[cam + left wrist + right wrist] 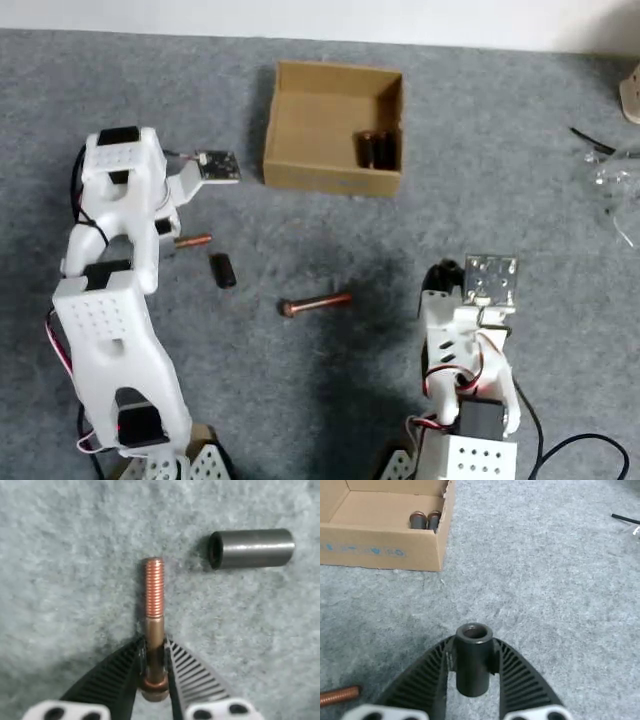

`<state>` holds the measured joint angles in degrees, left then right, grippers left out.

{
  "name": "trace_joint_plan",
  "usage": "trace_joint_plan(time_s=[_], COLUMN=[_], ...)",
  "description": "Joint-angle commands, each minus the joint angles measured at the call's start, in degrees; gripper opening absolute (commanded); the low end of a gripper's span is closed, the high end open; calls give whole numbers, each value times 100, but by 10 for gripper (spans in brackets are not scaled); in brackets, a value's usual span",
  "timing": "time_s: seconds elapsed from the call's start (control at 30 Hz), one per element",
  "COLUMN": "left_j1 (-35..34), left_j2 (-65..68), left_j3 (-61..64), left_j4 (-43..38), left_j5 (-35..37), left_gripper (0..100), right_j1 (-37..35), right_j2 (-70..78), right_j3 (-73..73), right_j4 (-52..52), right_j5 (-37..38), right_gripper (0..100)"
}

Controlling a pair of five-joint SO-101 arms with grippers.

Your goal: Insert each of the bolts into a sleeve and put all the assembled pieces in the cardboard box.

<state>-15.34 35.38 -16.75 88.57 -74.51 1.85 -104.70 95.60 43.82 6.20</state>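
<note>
Copper bolt [154, 590], stiff and probably slick, is pinched near its head by the left gripper [154, 644], while the right gripper [473, 645] clasps a sleeve [472, 672].

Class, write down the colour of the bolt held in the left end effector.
Copper-coloured; the bolt shows best in the left wrist view.

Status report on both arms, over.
Left pincer shut on copper-coloured threaded bolt. Right pincer shut on dark cylindrical metal sleeve. Two assembled pieces in brown cardboard box. Nothing blocking.
</note>
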Motion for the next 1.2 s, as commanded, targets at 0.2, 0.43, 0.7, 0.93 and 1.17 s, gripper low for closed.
trace_joint_plan(time_s=[0.2,0.43,0.7,0.93,1.17], left_j1=[40,400,-242,-22,4], left_j2=[-92,-84,-31,-40,-22], left_j3=[-927,-1684,-1508,-1270,-1095], left_j4=[325,905,1064,1099,1064], left_j5=[1864,4387,11947,12800,12826], left_gripper=[178,188,193,189,189], right_j1=[48,48,48,48,48], right_j2=[-66,-66,-66,-66,-66], right_j3=[207,207,330,347,347], right_j4=[-224,-224,-259,-259,-259], right_j5=[-44,-44,-44,123,123], right_gripper=[4,4,4,4,4])
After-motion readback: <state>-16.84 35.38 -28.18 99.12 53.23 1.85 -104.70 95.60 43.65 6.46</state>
